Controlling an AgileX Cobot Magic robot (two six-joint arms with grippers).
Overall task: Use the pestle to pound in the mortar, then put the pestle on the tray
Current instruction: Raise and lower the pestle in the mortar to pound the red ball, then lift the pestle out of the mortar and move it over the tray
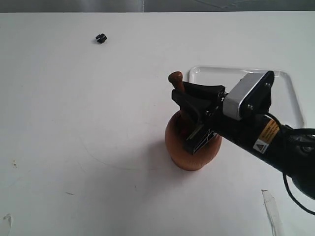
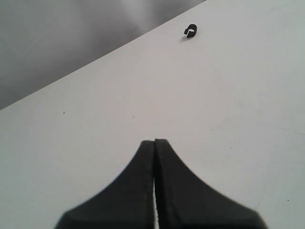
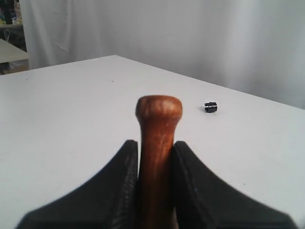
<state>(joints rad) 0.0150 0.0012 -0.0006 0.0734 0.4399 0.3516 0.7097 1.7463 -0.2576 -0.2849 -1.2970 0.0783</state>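
Observation:
The brown wooden mortar (image 1: 184, 147) stands on the white table, right of centre. My right gripper (image 1: 189, 110) is shut on the dark reddish-brown pestle (image 1: 177, 81), whose knobbed end sticks up above the fingers while its thick end goes down into the mortar, hidden. In the right wrist view the pestle (image 3: 158, 138) is clamped between both black fingers (image 3: 123, 186) of the right gripper (image 3: 155, 151). The white tray (image 1: 290, 93) lies behind the arm at right. My left gripper (image 2: 155, 141) is shut with nothing in it, over bare table, and does not show in the exterior view.
A tiny black object (image 1: 101, 38) lies at the far left of the table, also seen as a small black clip (image 2: 190, 31) and as a black piece (image 3: 210, 107). A strip of clear tape (image 1: 271, 209) lies near the front right. The table's far edge (image 2: 95, 59) borders a grey backdrop.

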